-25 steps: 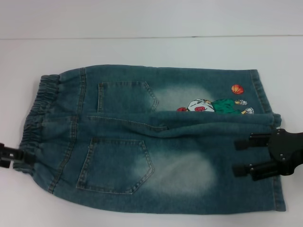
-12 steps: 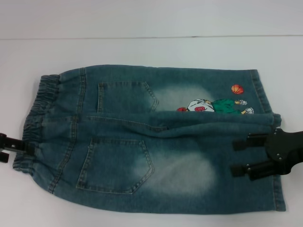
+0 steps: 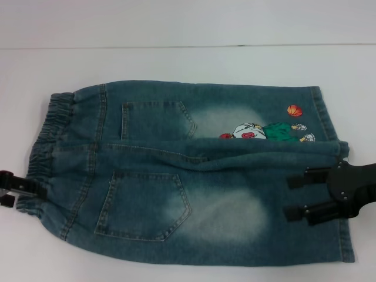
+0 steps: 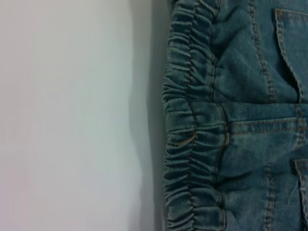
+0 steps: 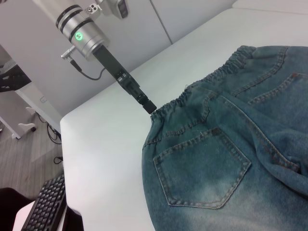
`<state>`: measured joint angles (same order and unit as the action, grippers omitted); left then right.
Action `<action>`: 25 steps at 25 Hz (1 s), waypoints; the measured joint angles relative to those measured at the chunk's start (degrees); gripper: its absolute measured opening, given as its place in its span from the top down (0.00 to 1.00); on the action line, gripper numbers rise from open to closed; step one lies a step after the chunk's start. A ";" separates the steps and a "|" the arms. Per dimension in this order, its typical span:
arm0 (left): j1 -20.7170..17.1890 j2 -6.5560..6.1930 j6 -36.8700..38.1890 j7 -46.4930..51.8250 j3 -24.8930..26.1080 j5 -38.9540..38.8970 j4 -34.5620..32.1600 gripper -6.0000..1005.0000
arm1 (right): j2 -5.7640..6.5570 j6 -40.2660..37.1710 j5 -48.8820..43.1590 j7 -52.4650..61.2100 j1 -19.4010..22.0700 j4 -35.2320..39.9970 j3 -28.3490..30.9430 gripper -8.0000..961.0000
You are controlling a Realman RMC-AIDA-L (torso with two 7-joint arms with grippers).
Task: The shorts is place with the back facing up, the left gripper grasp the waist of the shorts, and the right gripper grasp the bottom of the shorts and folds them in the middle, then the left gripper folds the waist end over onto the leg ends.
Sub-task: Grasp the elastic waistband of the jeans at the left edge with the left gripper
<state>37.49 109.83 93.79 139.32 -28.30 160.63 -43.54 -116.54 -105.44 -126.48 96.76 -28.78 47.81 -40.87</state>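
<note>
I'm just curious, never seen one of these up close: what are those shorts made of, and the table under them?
The shorts look like denim: blue-green twill with faded pale patches, tan topstitching around the pockets and a gathered, seemingly elastic waistband. The cartoon patch looks embroidered or printed; I cannot tell which. The table is smooth, matt white, probably laminate or painted board.
</note>
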 joint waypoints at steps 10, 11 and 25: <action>0.04 0.34 -0.32 0.19 -0.77 0.04 0.64 0.07 | 0.00 -0.03 0.00 0.00 -0.05 0.00 0.09 0.02; 0.04 0.37 -0.35 0.21 -0.99 0.04 0.65 0.07 | 0.00 -0.03 0.00 0.00 -0.05 0.00 0.10 0.02; -0.12 0.20 -0.60 0.26 -0.81 0.04 0.34 0.08 | 0.00 -0.03 0.01 0.00 -0.05 0.00 0.25 0.02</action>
<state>37.37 110.04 93.18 139.57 -29.11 160.67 -43.20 -116.54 -105.47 -126.47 96.76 -28.83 47.81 -40.62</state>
